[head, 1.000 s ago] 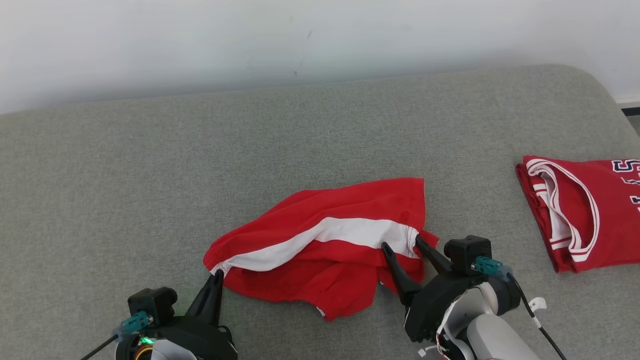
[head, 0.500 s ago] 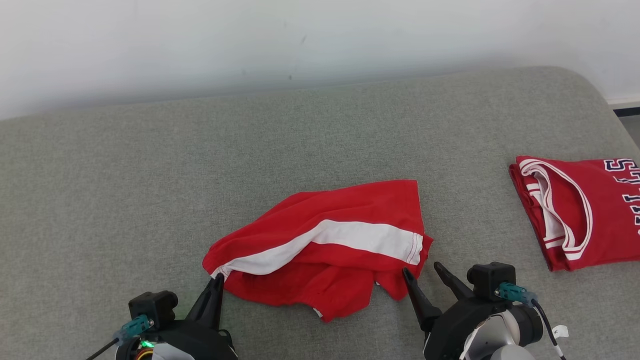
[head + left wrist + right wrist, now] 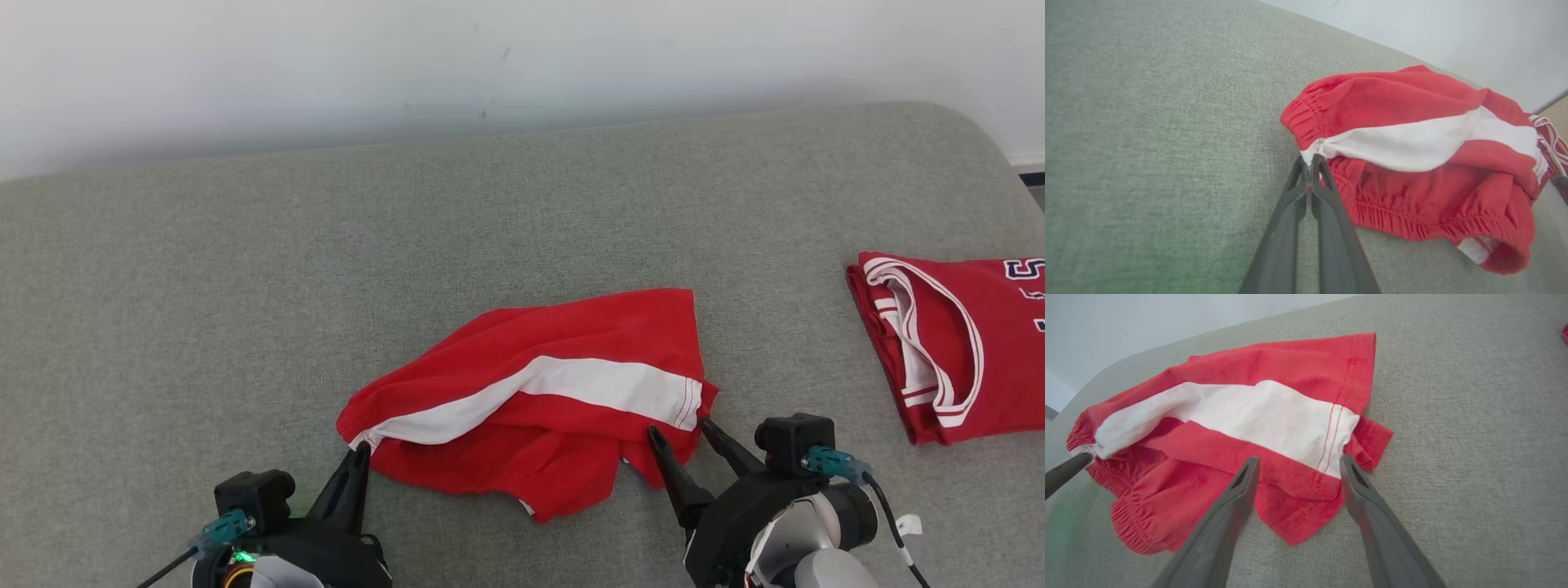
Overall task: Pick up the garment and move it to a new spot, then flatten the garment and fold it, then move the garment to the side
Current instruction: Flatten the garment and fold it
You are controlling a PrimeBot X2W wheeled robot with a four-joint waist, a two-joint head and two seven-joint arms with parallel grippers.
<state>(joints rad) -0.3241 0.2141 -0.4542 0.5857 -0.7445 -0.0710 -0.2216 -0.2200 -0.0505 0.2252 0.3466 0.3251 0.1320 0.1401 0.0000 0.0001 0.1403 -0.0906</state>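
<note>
Right jaws apart, back nearer the garment [image 3: 571,343] hem; left jaws unchanged

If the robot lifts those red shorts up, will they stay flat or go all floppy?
Probably floppy: the shorts lie crumpled in soft folds. They'd likely hang down from the corner that the left pincer pinches. The cloth looks thin and light, so it shouldn't be heavy.

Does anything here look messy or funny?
Yes. The red shorts lie crumpled on the grey cushion, waistband bunched and one leg hem folded over. The left gripper pinches the waistband's end; the right gripper is open.
</note>
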